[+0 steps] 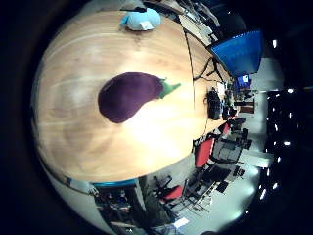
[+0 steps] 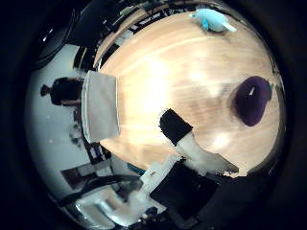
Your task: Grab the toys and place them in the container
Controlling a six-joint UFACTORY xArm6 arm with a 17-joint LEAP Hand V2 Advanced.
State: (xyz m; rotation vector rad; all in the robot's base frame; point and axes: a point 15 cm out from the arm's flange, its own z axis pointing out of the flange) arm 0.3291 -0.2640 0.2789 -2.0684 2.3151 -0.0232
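little finger side palm view: wooden worktop (image 1: 88, 147) fills most of the view. a purple eggplant toy (image 1: 128, 96) with a green stem lies flat on the bare wood, out in the middle of the surface, not touching anything. a light blue plush toy (image 1: 141, 19) with a small white tag sits well apart from it, close to one edge of the worktop. no part of the hand shows here. past the worktop's long edge: a blue panel (image 1: 239, 51), red chairs (image 1: 204, 152) and desks in the room beyond.

thumb side palm view: same worktop seen from the other side of the palm. the hand (image 2: 189, 143) reaches in from the view's edge, one white finger with a black tip stretched out fairly straight over bare wood, holding nothing; the rest of the fingers are out of sight, so the hand reads as relaxed and wide rather than closed. the eggplant toy lies near the worktop's edge, apart from the fingertip, no contact. the blue plush toy sits further off, close to another edge. a grey fabric container (image 2: 100, 106) with upright walls stands at the worktop's edge, well apart from both toys; its inside is not visible from here.
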